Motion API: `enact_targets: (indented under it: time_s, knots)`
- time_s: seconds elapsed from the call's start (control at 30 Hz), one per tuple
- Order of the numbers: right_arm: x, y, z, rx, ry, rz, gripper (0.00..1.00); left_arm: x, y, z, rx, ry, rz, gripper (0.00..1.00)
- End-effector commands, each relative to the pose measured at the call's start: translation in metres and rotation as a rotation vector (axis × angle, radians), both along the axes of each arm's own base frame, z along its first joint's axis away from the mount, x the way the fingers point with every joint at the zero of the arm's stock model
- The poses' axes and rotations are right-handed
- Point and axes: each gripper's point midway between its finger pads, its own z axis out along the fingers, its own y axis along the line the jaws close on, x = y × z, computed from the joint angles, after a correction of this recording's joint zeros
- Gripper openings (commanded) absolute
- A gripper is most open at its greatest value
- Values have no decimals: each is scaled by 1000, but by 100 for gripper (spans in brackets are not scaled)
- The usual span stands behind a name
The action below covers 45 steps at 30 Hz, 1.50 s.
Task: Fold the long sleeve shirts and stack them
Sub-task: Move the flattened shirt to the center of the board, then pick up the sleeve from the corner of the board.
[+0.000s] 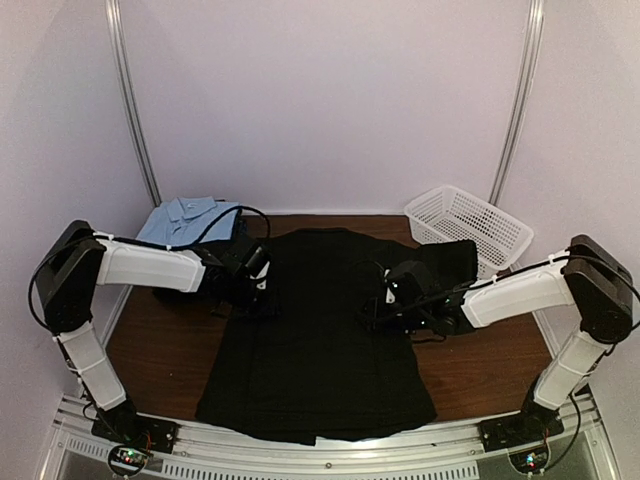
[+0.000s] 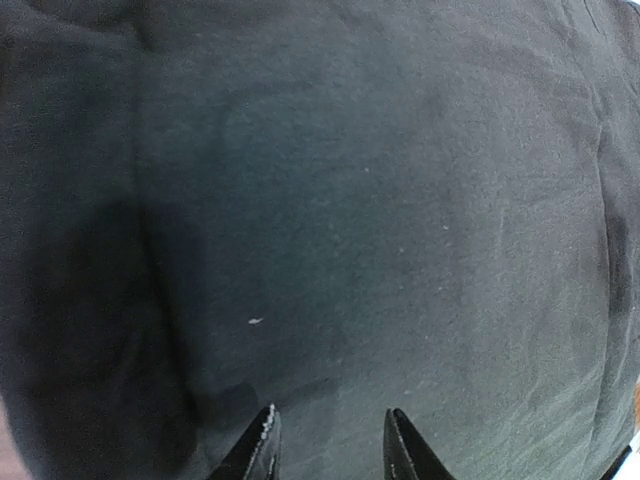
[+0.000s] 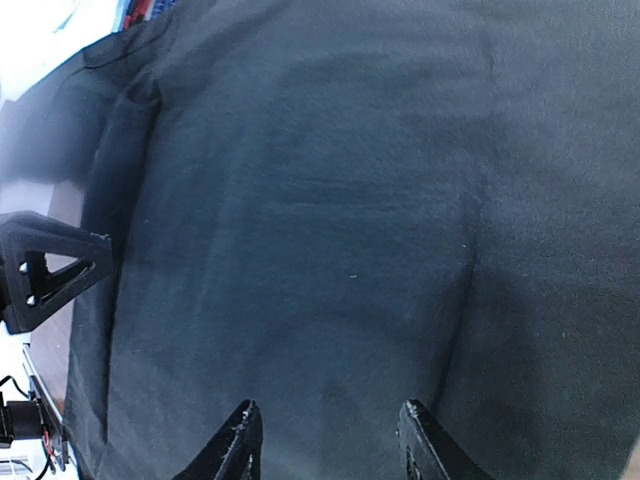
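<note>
Light blue shirt sits folded at far-left corner; black shirt lies mid-bench, not yet folded, under left gripper and right gripper, both parted, empty

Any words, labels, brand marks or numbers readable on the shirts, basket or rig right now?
None can be read: the black shirt is plain, the light blue shirt and white basket show no print, and any marking on the lit boards is too small to read.

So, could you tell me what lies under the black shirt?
The brown table shows on both sides of the black shirt, so the shirt lies on it; anything else beneath its middle is covered by the fabric.
</note>
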Motion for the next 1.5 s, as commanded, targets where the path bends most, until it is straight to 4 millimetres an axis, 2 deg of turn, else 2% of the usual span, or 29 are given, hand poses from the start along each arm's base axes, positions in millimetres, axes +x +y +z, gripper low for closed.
enact_targets:
  time_s: [0.0, 0.17, 0.33, 0.43, 0.53, 0.67, 0.8, 0.93, 1.13, 1.2, 1.37, 1.47]
  knots:
    - [4, 1, -20, 57, 34, 1, 47, 12, -22, 7, -87, -48, -44, 37]
    - [0, -18, -47, 32, 84, -45, 48, 2, -20, -11, -93, -4, -44, 36]
    - [-4, -47, -65, -10, 116, -107, 47, -11, -25, -16, -106, 17, -62, 36]
    - [-6, -65, -73, -32, 135, -139, 48, -11, -28, -7, -120, 5, -62, 36]
    - [-9, -81, -77, -51, 146, -167, 48, -3, -25, 13, -113, -38, -40, 37]
    - [-12, -86, -73, -49, 145, -164, 48, 10, -11, 38, -91, -95, 11, 38]
    - [-13, -86, -67, -39, 144, -158, 48, 29, 28, 57, -29, -158, 115, 38]
    - [-12, -80, -54, -25, 119, -131, 50, 45, 82, 80, 47, -234, 245, 40]
    - [-9, -61, -30, -51, 47, -66, 57, 52, 158, 103, 101, -285, 412, 43]
    - [-9, -55, -24, -72, 27, -49, 59, 51, 179, 111, 146, -312, 456, 48]
    - [-9, -41, -9, -80, -11, -19, 62, 55, 226, 112, 199, -320, 531, 58]
    - [-10, -35, 0, -79, -32, -7, 63, 60, 244, 109, 236, -313, 554, 61]
